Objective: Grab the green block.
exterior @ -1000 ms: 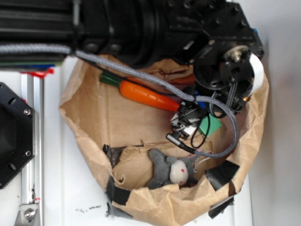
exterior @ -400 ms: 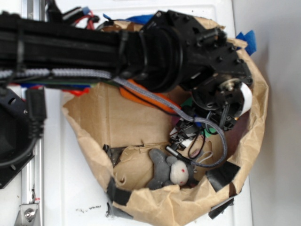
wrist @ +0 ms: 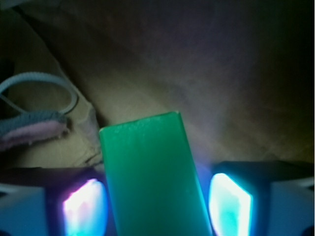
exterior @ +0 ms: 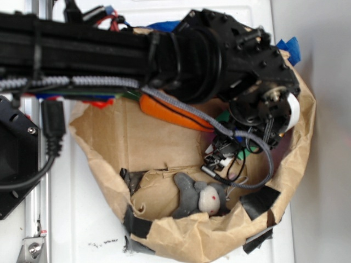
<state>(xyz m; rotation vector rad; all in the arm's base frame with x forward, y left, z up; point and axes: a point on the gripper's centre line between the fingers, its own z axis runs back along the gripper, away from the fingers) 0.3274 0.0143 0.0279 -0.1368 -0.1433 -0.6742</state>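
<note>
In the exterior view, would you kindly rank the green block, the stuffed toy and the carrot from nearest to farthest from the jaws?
1. Green block: under the gripper, mostly hidden.
2. Stuffed toy: below, by the bag's front.
3. Carrot: upper left, partly under the arm; its near tip is close to a tie with the toy.

From the wrist view, your gripper (wrist: 155, 206) straddles the green block (wrist: 150, 172), with a thin gap at each finger. Bare brown paper (wrist: 206, 73) lies open beyond the block. To the left, a grey loop (wrist: 34, 93) crowds in. Overhead, the carrot (exterior: 170, 112) and stuffed toy (exterior: 203, 198) lie below the arm.
</note>
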